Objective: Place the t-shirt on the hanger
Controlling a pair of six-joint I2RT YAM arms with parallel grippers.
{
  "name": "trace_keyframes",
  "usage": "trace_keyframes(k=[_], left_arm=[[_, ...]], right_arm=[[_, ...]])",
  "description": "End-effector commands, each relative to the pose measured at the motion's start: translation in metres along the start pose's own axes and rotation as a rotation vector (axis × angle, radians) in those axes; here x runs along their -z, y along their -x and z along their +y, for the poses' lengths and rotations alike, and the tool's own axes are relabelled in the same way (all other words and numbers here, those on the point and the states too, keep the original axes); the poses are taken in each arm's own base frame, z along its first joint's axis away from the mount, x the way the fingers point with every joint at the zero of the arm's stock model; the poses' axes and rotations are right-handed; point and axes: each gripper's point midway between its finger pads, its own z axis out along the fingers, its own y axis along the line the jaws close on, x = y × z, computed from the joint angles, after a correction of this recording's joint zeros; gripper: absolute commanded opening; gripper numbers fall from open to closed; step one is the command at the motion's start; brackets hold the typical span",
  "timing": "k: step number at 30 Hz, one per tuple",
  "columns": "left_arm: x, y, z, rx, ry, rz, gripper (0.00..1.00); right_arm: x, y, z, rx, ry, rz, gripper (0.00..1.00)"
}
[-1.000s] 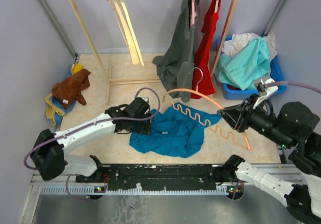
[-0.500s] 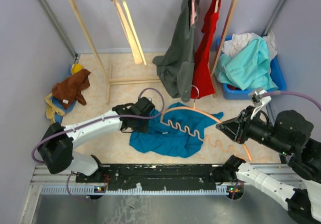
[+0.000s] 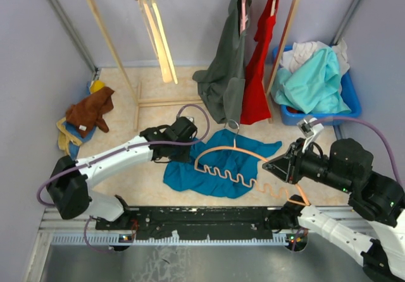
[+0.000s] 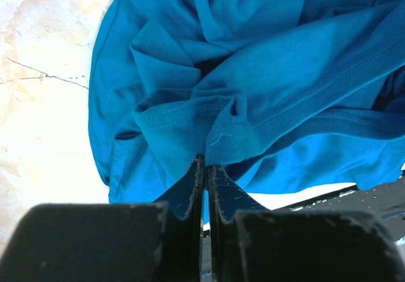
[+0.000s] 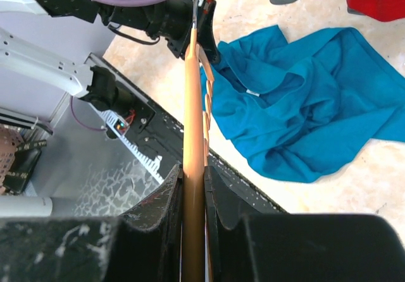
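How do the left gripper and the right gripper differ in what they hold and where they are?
The left gripper pinches a hem fold of the t-shirt, soft cloth; the right gripper clamps the hanger, a thin stiff bar. The left gripper is at the t-shirt's left edge; the right gripper is off the cloth to its right, with the hanger reaching over it. Both are shut on something.

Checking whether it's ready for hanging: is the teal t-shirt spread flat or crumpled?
Crumpled. The t-shirt lies in rumpled folds on the floor, with one hem fold pinched in the shut left gripper.
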Motion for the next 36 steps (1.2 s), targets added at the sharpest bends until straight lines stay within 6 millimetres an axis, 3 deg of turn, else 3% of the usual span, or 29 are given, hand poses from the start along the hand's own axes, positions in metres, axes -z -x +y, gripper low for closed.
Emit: trace_keyframes(k=[1, 15, 19, 22, 27, 36], left_arm=[[0.017, 0.011, -0.008, -0.002, -0.027, -0.037, 0.06], [0.027, 0.013, -0.011, -0.002, -0.036, -0.045, 0.07], [0.029, 0.014, -0.012, -0.005, -0.033, -0.046, 0.08], [0.027, 0.011, -0.009, -0.007, -0.023, -0.034, 0.14], [0.022, 0.005, -0.009, -0.008, -0.024, -0.015, 0.41], [0.013, -0.001, -0.007, -0.012, -0.007, 0.004, 0.45]], right_arm=[[-0.006, 0.029, 0.013, 0.024, 0.059, -0.126, 0.0], [-0.039, 0.022, -0.004, 0.05, 0.03, -0.13, 0.0], [-0.039, 0.022, -0.009, 0.068, 0.009, -0.139, 0.0], [-0.038, 0.026, -0.008, 0.078, 0.005, -0.149, 0.0], [-0.043, 0.023, -0.012, 0.082, -0.002, -0.138, 0.0], [-0.048, 0.012, -0.015, 0.068, 0.004, -0.12, 0.0]])
